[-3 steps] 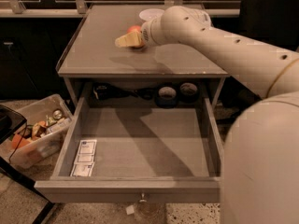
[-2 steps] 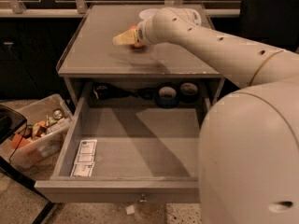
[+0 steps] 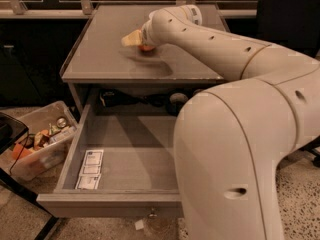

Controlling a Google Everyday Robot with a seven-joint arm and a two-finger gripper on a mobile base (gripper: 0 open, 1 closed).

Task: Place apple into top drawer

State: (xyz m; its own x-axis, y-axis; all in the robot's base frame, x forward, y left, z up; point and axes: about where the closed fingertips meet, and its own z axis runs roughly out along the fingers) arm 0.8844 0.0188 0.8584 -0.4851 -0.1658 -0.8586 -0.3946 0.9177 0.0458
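Note:
The apple [image 3: 146, 47] is red-orange and rests on the grey tabletop [image 3: 100, 59] near its middle, mostly hidden by my arm. My gripper [image 3: 132, 38] is right at the apple, its cream tip pointing left just above the tabletop. The top drawer [image 3: 110, 202] is pulled wide open below the tabletop, with white paper packets [image 3: 90, 169] in its front left corner. My white arm reaches over the drawer's right side and hides that part of it.
A clear plastic bin [image 3: 37, 144] with mixed items stands on the floor left of the drawer. A dark object [image 3: 7, 129] sits at the far left edge. Dark items [image 3: 175, 100] lie inside the drawer, at its back. A rail runs along the back.
My arm has swung a little to the left over the tabletop, and the gripper stays at the apple. The drawer has not moved.

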